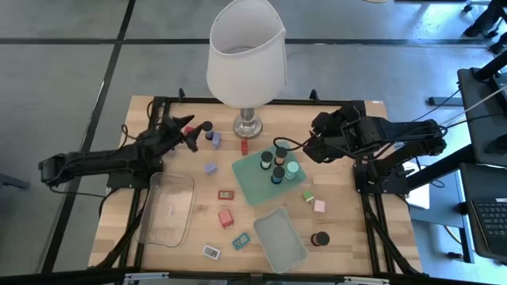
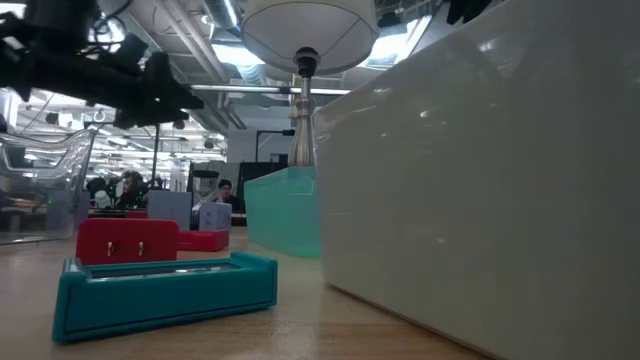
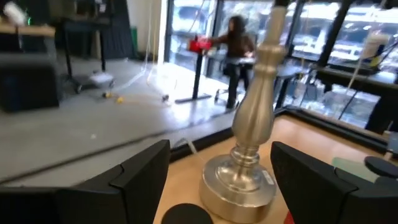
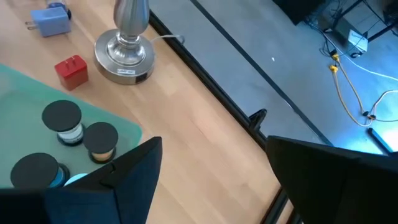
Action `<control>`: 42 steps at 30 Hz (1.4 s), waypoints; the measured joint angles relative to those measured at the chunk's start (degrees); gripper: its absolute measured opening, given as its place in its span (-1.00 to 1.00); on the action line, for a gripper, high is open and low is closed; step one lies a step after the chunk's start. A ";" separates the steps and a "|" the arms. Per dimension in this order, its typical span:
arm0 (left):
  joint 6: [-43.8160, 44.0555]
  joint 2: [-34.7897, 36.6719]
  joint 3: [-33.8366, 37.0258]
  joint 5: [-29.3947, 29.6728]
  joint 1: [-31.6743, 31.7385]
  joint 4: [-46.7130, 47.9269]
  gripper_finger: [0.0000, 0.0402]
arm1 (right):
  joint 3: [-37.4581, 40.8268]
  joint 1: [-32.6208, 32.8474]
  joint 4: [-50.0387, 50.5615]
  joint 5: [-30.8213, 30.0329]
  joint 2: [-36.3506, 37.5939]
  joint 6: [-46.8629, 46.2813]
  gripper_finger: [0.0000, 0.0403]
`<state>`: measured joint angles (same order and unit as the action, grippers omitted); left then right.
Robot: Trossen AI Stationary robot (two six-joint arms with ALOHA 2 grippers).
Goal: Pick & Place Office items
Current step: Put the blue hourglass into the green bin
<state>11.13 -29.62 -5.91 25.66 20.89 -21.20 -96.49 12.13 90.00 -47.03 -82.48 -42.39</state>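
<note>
- The left gripper (image 1: 192,131) hangs over the far left of the wooden table (image 1: 348,253), just left of the lamp's base (image 1: 248,125); its dark fingers (image 3: 140,180) stand apart with nothing between them, and a black-topped cylinder (image 1: 207,127) sits just beside the tips.
- The right gripper (image 1: 315,142) hovers beyond the flat tray's far right corner, its two matte fingers (image 4: 118,186) spread wide and empty.
- The lamp has a smooth white shade (image 1: 245,51) and a turned, brushed-metal stem on a round foot.
- On the flat mint-green tray (image 1: 253,184), in the middle of the table, stand short cylinders: three black-topped ones and a mint one.
- A small red block (image 4: 71,71) rests between the lamp foot and the tray; a blue block (image 4: 50,22) lies to its left.
- A lavender block (image 1: 211,168) lies left of the tray.
- Green (image 1: 307,195) and pink (image 1: 318,206) blocks lie right of the tray, just beside each other.
- Flat rectangles lie nearer: red (image 1: 226,217), teal (image 1: 241,241), white (image 1: 211,251).
- A clear plastic bin (image 1: 166,210) sits at the left, a deep mint tray (image 1: 280,239) near the front edge.
</note>
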 joint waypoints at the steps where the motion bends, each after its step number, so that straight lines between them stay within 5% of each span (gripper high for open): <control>1: 1.33 -1.49 -1.05 -0.21 1.05 0.91 0.38 | 0.00 -0.18 0.01 -0.02 0.00 0.00 0.44; 6: 5.72 -8.77 -6.25 -1.60 5.55 7.95 0.38 | 0.00 -1.63 0.00 -0.11 0.00 1.00 0.44; 16: 9.32 -19.74 -13.88 -15.58 12.31 13.72 0.38 | 0.00 -4.54 0.00 -0.10 0.00 1.54 0.44; 28: 9.25 -30.61 -16.70 -16.42 16.08 13.97 0.38 | 0.00 -6.55 -0.01 -0.10 -0.02 2.36 0.44; 42: 9.17 -33.91 -16.70 -18.74 15.95 13.69 0.38 | 0.00 -8.91 -0.01 -0.09 -0.02 2.61 0.44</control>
<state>20.29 -63.53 -22.61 6.92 36.84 -7.51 -96.49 3.22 90.00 -47.12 -82.50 -39.78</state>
